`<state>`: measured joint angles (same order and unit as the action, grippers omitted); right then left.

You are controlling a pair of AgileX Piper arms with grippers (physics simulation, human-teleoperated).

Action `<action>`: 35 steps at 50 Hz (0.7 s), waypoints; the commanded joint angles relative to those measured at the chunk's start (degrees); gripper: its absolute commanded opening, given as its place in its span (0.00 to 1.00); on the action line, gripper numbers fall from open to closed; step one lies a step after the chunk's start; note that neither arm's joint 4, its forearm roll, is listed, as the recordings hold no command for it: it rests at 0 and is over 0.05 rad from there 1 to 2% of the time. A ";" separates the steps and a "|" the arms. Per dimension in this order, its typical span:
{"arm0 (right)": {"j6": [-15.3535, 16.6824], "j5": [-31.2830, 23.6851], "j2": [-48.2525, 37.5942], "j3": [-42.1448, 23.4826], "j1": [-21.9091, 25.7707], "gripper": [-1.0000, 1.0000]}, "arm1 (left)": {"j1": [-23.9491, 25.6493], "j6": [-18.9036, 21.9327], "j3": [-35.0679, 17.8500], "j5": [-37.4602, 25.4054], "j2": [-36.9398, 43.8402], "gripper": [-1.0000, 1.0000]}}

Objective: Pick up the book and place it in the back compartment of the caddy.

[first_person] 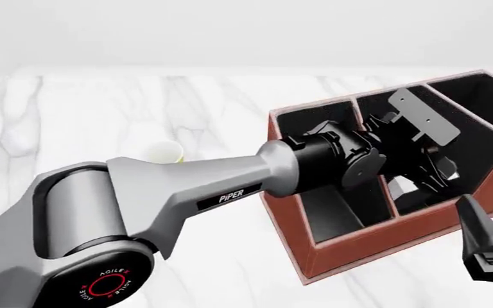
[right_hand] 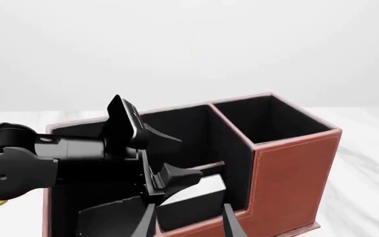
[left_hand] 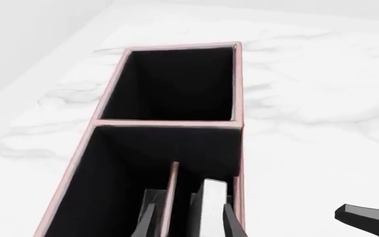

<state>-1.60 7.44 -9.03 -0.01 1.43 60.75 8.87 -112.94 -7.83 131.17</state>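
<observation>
The reddish-brown caddy (first_person: pixel 362 239) with its black lining stands at the right of the table. The black book (right_hand: pixel 188 206), white page edges up, stands inside a small cell against the caddy's low wall. It rests next to a short divider (left_hand: pixel 171 195). In the left wrist view the book (left_hand: pixel 212 210) lies between my left gripper's spread fingers. My left gripper (left_hand: pixel 189 206) is open, reaching down into the caddy (left_hand: pixel 170 122), one finger on the divider's other side. My right gripper (right_hand: pixel 188 208) is open and holds nothing, just outside the low wall. Whether this is the back compartment, I cannot tell.
A yellow mug (first_person: pixel 167 152) stands on the marble table left of the caddy, half hidden behind my left arm. That arm (first_person: pixel 229 186) crosses the middle of the front view. My right gripper (first_person: pixel 488 251) hangs near the caddy's front right corner.
</observation>
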 commanded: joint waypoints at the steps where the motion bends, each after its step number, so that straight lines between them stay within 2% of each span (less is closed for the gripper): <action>1: 0.11 0.52 -0.50 0.00 -0.07 1.00 | 0.16 -0.55 2.26 1.51 -1.50 1.00; 13: 0.22 0.20 -0.16 0.00 -0.12 1.00 | -0.66 0.66 4.61 1.48 -6.05 1.00; 17: 0.34 -0.21 0.30 0.00 -0.16 1.00 | -0.93 2.20 6.99 0.13 -12.85 1.00; 19: 0.41 1.59 -1.48 -0.04 -0.16 1.00 | -1.39 3.05 8.05 -0.96 -16.12 1.00; 35: 0.75 1.53 -1.32 0.00 0.04 1.00 | -4.81 7.31 14.14 -3.19 -25.46 1.00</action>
<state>-1.02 8.63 -10.05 -0.01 1.33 57.95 13.91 -102.34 -9.57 111.54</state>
